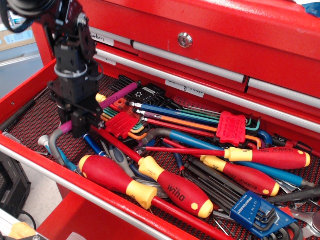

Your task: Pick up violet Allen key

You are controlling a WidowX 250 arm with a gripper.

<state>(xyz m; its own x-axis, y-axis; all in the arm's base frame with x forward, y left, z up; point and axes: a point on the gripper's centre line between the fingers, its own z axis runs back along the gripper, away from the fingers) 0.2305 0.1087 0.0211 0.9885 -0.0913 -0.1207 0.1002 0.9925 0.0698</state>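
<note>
The violet Allen key [120,94] lies slanted at the left of the open red tool drawer [30,112]. Its magenta shaft runs from the upper right down to a bare grey bend [53,145] at the lower left. My black gripper [77,127] comes down from above over the lower part of the shaft. Its fingers stand on both sides of the shaft and are closed on it; a bit of magenta shows between them. The key's lower end looks slightly raised off the drawer mat.
Red-and-yellow screwdrivers [150,185] lie just right and in front of the gripper. Thin multicoloured hex keys in red holders [120,125] touch its right side; another holder [231,127] lies further right. A blue hex set [252,207] lies at the front right. The closed upper drawers [185,40] rise behind.
</note>
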